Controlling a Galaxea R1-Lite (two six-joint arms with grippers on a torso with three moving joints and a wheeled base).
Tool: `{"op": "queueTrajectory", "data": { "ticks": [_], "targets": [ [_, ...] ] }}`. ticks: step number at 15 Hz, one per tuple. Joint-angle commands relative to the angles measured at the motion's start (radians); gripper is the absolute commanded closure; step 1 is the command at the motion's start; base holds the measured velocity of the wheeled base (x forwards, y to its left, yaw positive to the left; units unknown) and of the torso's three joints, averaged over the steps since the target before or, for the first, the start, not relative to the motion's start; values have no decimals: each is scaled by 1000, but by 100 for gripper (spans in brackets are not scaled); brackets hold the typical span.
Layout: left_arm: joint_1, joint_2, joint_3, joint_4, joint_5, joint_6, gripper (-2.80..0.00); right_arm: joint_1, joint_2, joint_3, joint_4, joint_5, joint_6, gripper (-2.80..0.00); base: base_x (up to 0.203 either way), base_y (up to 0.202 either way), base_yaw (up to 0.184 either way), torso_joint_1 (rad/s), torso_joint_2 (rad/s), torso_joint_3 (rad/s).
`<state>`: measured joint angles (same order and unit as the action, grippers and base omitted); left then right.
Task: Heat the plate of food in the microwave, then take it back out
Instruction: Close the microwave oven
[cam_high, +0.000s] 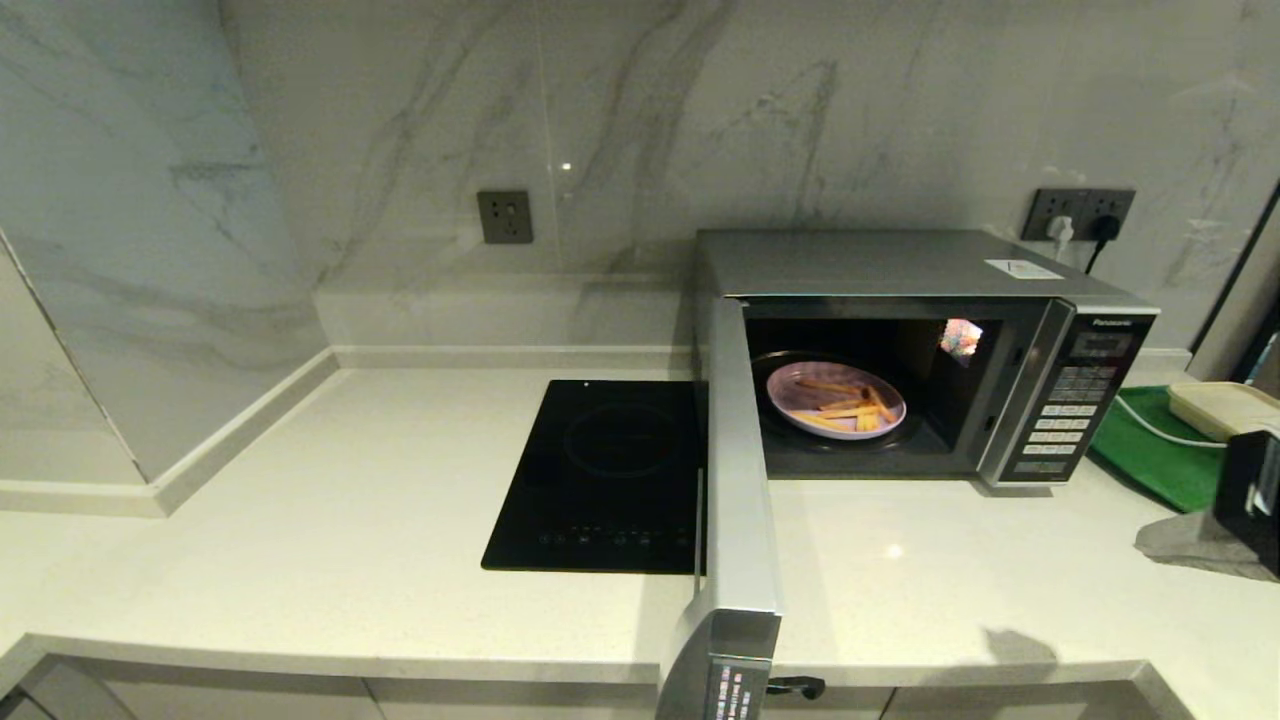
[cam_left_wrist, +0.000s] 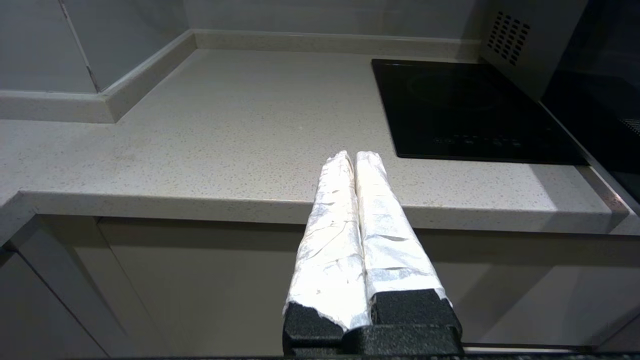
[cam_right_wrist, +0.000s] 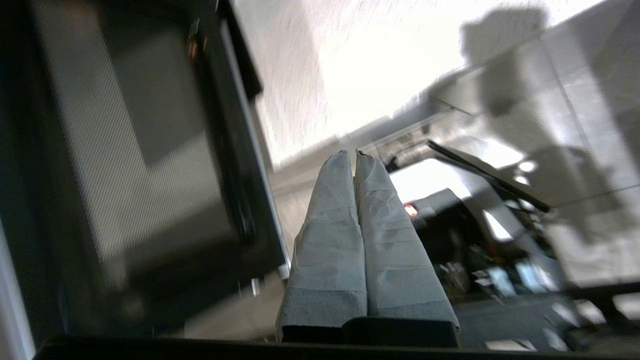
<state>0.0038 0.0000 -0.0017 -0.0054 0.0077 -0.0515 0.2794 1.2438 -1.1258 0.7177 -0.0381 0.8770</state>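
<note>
i see the microwave (cam_high: 900, 350) on the counter (cam_high: 300, 540) with its door (cam_high: 740, 480) swung wide toward me. the plate of food (cam_high: 835, 398) sits inside on the turntable. my right gripper (cam_right_wrist: 348, 156) is pinched closed on nothing, raised well to the right of the open door. my left gripper (cam_left_wrist: 355, 156) is closed and empty too, parked at the counter's front edge near the induction cooktop (cam_high: 600, 480).

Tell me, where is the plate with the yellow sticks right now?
In the head view, the plate of food sits inside the microwave, on the right side of the counter. The microwave's door hangs open, next to the black cooktop.
</note>
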Motion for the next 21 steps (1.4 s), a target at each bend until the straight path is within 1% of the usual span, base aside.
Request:
{"op": "queueTrajectory", "data": {
  "ticks": [1,4,5,6,7,9,11,14,17,19,21],
  "targets": [
    [1,-2,0,-1,0,-1,0,123,23,-204,143,-42,-9,0,0,0,0,0,0,0],
    [0,-2,0,-1,0,-1,0,304,207,-491,264,-157,-25,0,0,0,0,0,0,0],
    [1,-1,0,-1,0,-1,0,368,267,-566,290,-195,-44,0,0,0,0,0,0,0],
    [1,-1,0,-1,0,-1,0,417,320,-616,308,-242,-88,0,0,0,0,0,0,0],
    [0,-1,0,-1,0,-1,0,468,351,-647,317,-271,-139,0,0,0,0,0,0,0],
    [1,0,0,-1,0,-1,0,587,391,-694,325,-300,-177,0,0,0,0,0,0,0],
    [1,0,0,-1,0,-1,0,690,418,-717,326,-326,-185,0,0,0,0,0,0,0],
    [1,0,0,-1,0,-1,0,815,440,-781,320,-334,-187,0,0,0,0,0,0,0],
    [1,-1,0,-1,0,-1,0,946,462,-815,319,-334,-187,0,0,0,0,0,0,0],
    [0,0,0,-1,0,-1,0,1016,482,-830,319,-333,-188,0,0,0,0,0,0,0],
    [-1,0,0,-1,0,-1,0,1061,503,-830,318,-332,-189,0,0,0,0,0,0,0]
  ]
}}
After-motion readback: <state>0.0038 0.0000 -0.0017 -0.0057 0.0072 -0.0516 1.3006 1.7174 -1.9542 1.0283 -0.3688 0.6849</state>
